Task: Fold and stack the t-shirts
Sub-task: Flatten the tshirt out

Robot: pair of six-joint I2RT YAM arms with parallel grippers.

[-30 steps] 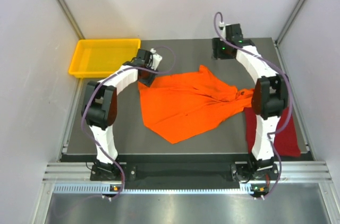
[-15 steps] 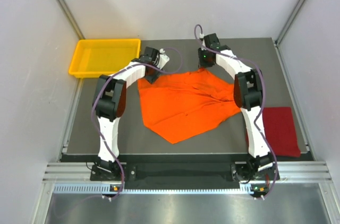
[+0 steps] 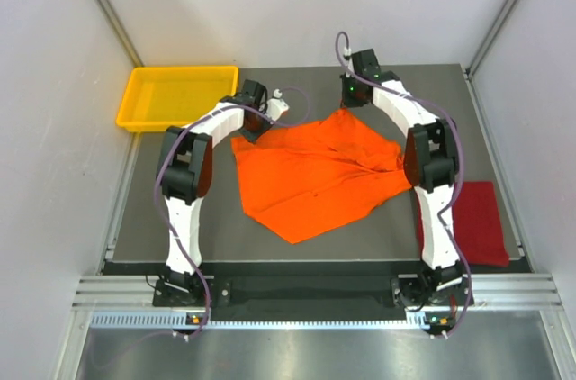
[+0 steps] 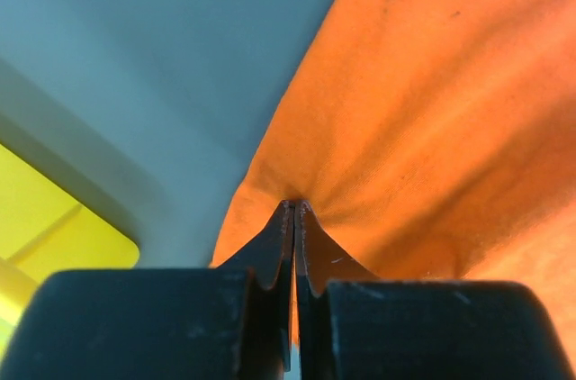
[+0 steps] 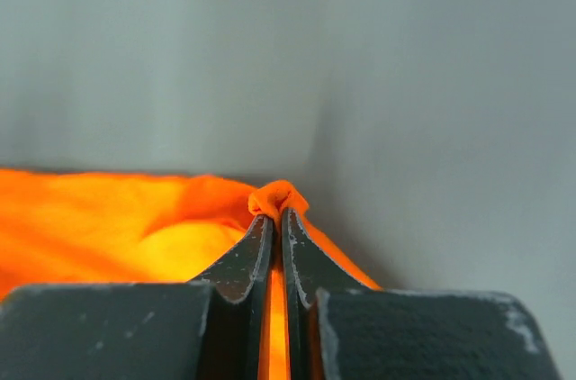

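orange t-shirt (image 3: pixel 315 173): lies spread but rumpled in the middle of the worktop (image 3: pixel 225 231), between the two arms.

left jaws: clenched on a pinch of the shirt's far-left edge, near the yellow tray (image 3: pixel 177 69). in the left wrist view the cloth puckers into the tips.

right jaws: clenched on a small nub of orange cloth at the far-right corner. the fold bulges just past the tips.

both grips sit on the far edge, well apart. judged: a two-corner hold, so the edge is kept taut and the shirt can be flattened or drawn over into a fold. the edge between the grips runs fairly straight. the right side, by the right arm, is bunched in creases.

dark red t-shirt (image 3: pixel 477 218): flat rectangle at the near right of the worktop, partly hidden by the right arm. looks already folded. touching the orange one or not: cannot tell, the arm covers the gap.

judged: orange fold at an early stage, stacking not yet done. risk: the thin right pinch may slip under tension.
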